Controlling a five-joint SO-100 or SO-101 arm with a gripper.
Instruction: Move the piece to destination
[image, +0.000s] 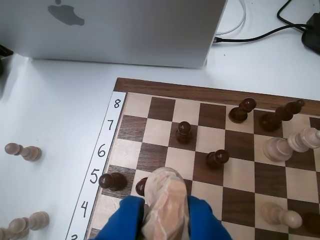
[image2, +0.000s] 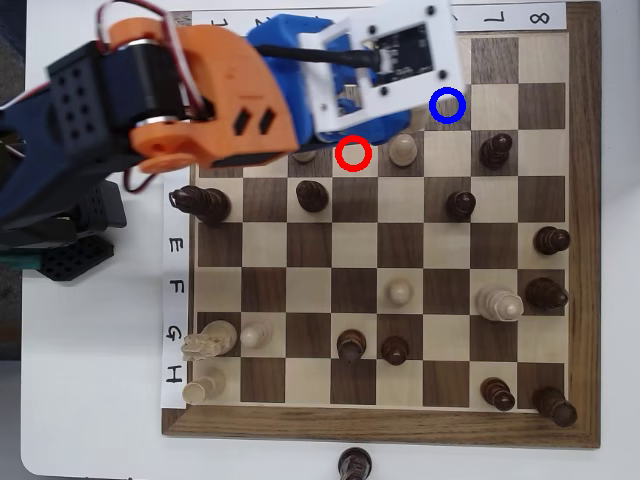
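In the wrist view my gripper (image: 165, 212) enters from the bottom edge. Its blue fingers (image: 122, 217) are shut on the piece (image: 165, 192), a pale cream carved chessman that fills the gap between them, over the board near the rank 5 label. In the overhead view the orange and blue arm (image2: 200, 95) reaches over the board's top left, and its white camera plate (image2: 400, 50) hides the fingers and the piece. The destination square (image2: 447, 105), marked by a blue ring, lies just below that plate's lower right corner. The piece is not touching the board.
A red ring (image2: 340, 153) marks a square by the blue gripper body, with a cream pawn (image2: 402, 150) to its right. Dark pawns (image: 112, 181) (image: 217, 158) stand close to the fingers. A laptop (image: 125, 30) and cables (image: 260, 35) lie beyond the board; cream pawns (image: 22, 151) lie off it.
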